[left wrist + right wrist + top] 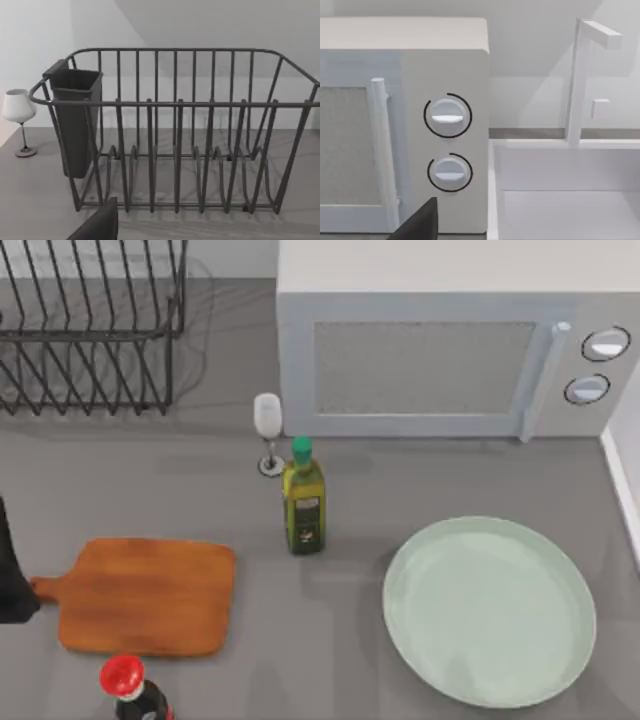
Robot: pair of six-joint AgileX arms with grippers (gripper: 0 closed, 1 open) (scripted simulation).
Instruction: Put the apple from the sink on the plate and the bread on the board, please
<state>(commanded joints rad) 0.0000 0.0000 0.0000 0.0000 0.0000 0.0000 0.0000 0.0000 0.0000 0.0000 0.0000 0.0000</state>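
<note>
Neither of the two placements looks done: the mint-green plate (pixel 489 611) lies bare on the tabletop (pixel 340 640) at the right, and the wooden cutting board (pixel 145 596) lies bare at the left, its stubby handle pointing toward the dark bulk of the left arm (pixel 12 580) at the table's left edge. I can make out neither the apple nor the bread on the tabletop or in the stretch of sink (pixel 565 200) ahead of the right wrist, whose basin and white faucet (pixel 580 80) sit just beside the microwave (pixel 405 130); where the two items lie I cannot tell. The left wrist camera faces the wire dish rack (pixel 175 140) with its dark utensil cup (pixel 75 120), a wine glass (pixel 19 117) off to its side. A dark tip rises at the edge of each wrist view, yet whether either hand is spread or pressed together cannot be told. An olive oil bottle (pixel 303 498) and a red-capped dark bottle (pixel 130 690) stand near the board. By my reading, both pickups and both placements remain.
</note>
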